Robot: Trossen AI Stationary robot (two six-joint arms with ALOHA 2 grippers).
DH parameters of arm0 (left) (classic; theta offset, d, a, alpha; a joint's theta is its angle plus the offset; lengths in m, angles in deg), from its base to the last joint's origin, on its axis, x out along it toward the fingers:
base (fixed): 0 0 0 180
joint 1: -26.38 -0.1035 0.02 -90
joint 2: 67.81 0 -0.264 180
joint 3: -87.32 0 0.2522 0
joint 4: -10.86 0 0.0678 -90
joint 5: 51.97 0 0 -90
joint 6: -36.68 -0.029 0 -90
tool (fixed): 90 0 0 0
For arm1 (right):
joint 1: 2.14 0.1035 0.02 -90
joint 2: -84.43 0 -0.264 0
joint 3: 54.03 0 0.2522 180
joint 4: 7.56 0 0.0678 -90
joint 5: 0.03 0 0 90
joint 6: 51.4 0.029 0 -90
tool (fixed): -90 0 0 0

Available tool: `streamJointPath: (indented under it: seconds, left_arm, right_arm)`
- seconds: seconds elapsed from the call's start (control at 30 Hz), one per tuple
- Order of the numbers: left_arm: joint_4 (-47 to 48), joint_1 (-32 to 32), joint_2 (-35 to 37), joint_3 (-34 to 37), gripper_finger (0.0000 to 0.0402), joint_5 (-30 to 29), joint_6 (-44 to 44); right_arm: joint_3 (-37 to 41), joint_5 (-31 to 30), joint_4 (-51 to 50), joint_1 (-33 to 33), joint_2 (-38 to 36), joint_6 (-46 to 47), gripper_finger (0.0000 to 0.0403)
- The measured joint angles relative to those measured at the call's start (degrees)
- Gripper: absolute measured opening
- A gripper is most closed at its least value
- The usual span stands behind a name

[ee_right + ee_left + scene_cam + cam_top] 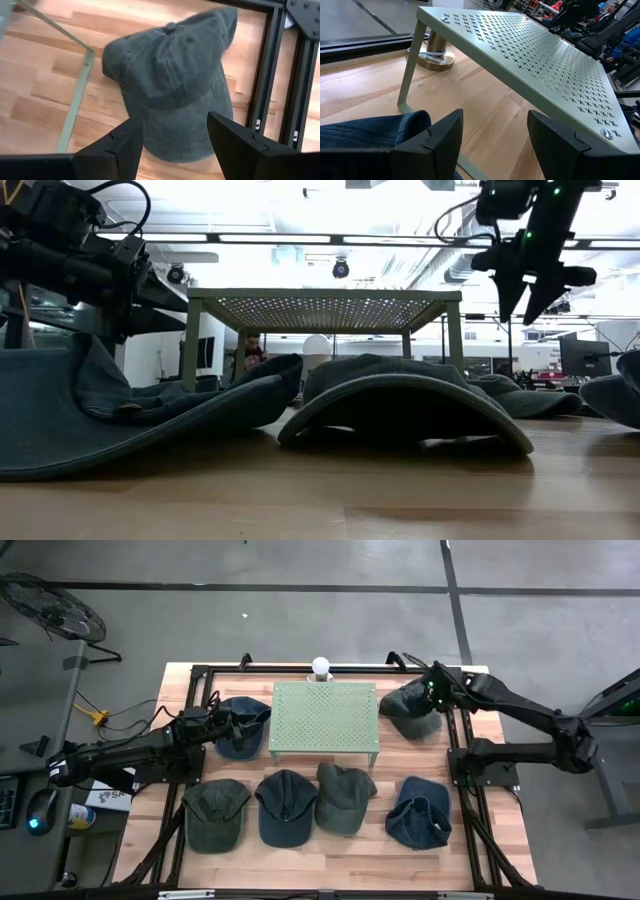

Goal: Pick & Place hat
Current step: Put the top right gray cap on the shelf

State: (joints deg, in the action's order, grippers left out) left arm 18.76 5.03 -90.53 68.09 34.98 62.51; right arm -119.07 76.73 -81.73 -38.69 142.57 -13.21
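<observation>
My right gripper (175,145) hung over the dark grey-green cotton cap (172,85) lying on the bare wood right of the pale green perforated metal stand (325,718), fingers spread wide, nothing between them, not touching the fabric. For this step I judged I needed to drop straight down and pinch the crown near the button or the brim edge, keeping clear of the black aluminium frame rail (267,75) just beside the cap and of the stand's leg (75,95) on the other side; a shallow bite on soft cloth could slip, so go deep. My right arm reached in from the table's right edge, forearm stretched toward the far right corner, wrist bent down so the fingers pointed at the cap. My left gripper (495,142) was also open and empty, held above the blue denim cap (370,132) left of the stand, arm reaching flat across the table. Four more caps sat in the near row, untouched.
</observation>
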Motion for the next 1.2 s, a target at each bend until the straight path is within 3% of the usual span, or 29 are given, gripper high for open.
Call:
streamJointPath:
  seconds: [0.3, 0.6, 1.0, 1.2]
  left_arm:
    - [0.0, 0.0, 0.0, 0.0, 0.0218, 0.0, 0.0]
    - [0.0, 0.0, 0.0, 0.0, 0.0218, 0.0, 0.0]
    - [0.0, 0.0, 0.0, 0.0, 0.0218, 0.0, 0.0]
    - [0.0, 0.0, 0.0, 0.0, 0.0218, 0.0, 0.0]
  right_arm:
    - [0.0, -0.7, 4.5, -7.9, 4.4, -12.6, 0.0209]
    - [0.0, -0.7, 11.9, -10.7, 13.9, -21.7, 0.0209]
    - [0.0, 0.6, 12.8, -10.8, 22.6, -23.2, 0.0209]
    - [0.0, 4.6, 13.0, -10.8, 23.3, -23.2, 0.0209]
